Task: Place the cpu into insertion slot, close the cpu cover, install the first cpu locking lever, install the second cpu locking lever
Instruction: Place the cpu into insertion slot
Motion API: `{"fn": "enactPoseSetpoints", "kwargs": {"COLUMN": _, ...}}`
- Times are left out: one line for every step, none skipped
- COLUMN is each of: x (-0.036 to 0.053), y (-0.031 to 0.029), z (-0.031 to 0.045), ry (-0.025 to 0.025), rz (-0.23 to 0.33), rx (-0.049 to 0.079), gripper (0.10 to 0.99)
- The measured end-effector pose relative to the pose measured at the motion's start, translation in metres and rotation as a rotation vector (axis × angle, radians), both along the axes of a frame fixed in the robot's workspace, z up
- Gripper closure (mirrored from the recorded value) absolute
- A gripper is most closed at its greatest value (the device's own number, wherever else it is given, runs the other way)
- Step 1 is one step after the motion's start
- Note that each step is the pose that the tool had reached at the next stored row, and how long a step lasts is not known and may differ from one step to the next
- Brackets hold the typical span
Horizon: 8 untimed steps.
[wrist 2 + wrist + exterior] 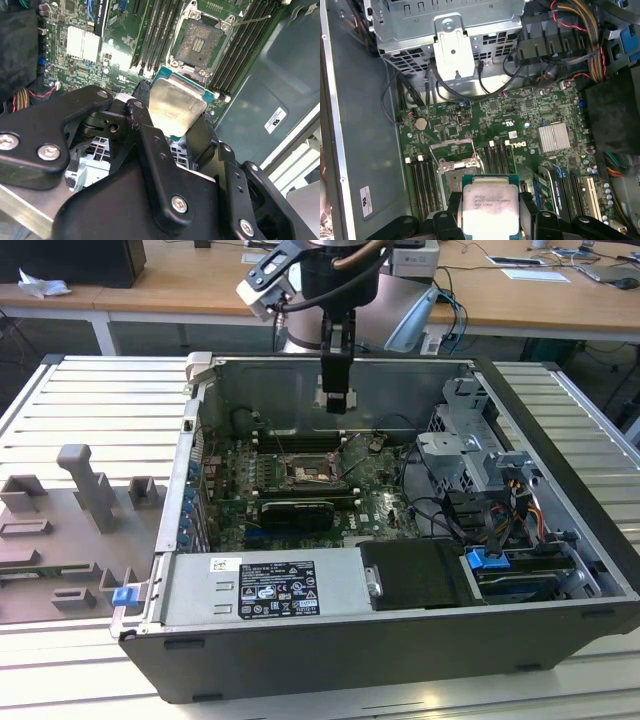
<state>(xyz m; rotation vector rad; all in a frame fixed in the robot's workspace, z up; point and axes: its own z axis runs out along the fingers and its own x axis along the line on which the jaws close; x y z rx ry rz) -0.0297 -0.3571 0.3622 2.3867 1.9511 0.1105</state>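
Gripper (172, 125) pinches the cpu (175, 105) between its black fingers, hovering above the open insertion slot (200, 42).

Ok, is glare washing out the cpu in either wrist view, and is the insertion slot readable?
In the second wrist view a bright sheen washes over the metal face of the cpu; in the first wrist view it is evenly lit, with its print visible. The open insertion slot shows without glare in both wrist views.
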Motion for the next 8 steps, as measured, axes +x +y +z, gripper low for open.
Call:
{"fn": "enactPoseSetpoints", "kwargs": {"x": 0.0, "y": 0.0, "z": -0.0002, "ry": 0.0, "rz": -0.01, "rx": 0.0, "gripper": 0.545}}
{"fn": "enactPoseSetpoints", "kwargs": {"x": 0.0, "y": 0.0, "z": -0.0004, "ry": 0.0, "rz": -0.02, "rx": 0.0, "gripper": 0.545}}
{"fn": "enactPoseSetpoints", "kwargs": {"x": 0.0, "y": 0.0, "z": -0.0004, "ry": 0.0, "rz": -0.025, "rx": 0.0, "gripper": 0.545}}
{"fn": "enactPoseSetpoints", "kwargs": {"x": 0.0, "y": 0.0, "z": -0.0005, "ry": 0.0, "rz": -0.03, "rx": 0.0, "gripper": 0.545}}
{"fn": "enactPoseSetpoints", "kwargs": {"x": 0.0, "y": 0.0, "z": -0.0006, "ry": 0.0, "rz": -0.035, "rx": 0.0, "gripper": 0.545}}
{"fn": "enactPoseSetpoints", "kwargs": {"x": 0.0, "y": 0.0, "z": -0.0007, "ry": 0.0, "rz": -0.04, "rx": 0.0, "gripper": 0.545}}
{"fn": "enactPoseSetpoints", "kwargs": {"x": 0.0, "y": 0.0, "z": -0.0008, "ry": 0.0, "rz": -0.047, "rx": 0.0, "gripper": 0.545}}
{"fn": "enactPoseSetpoints", "kwargs": {"x": 0.0, "y": 0.0, "z": -0.0009, "ry": 0.0, "rz": -0.051, "rx": 0.0, "gripper": 0.545}}
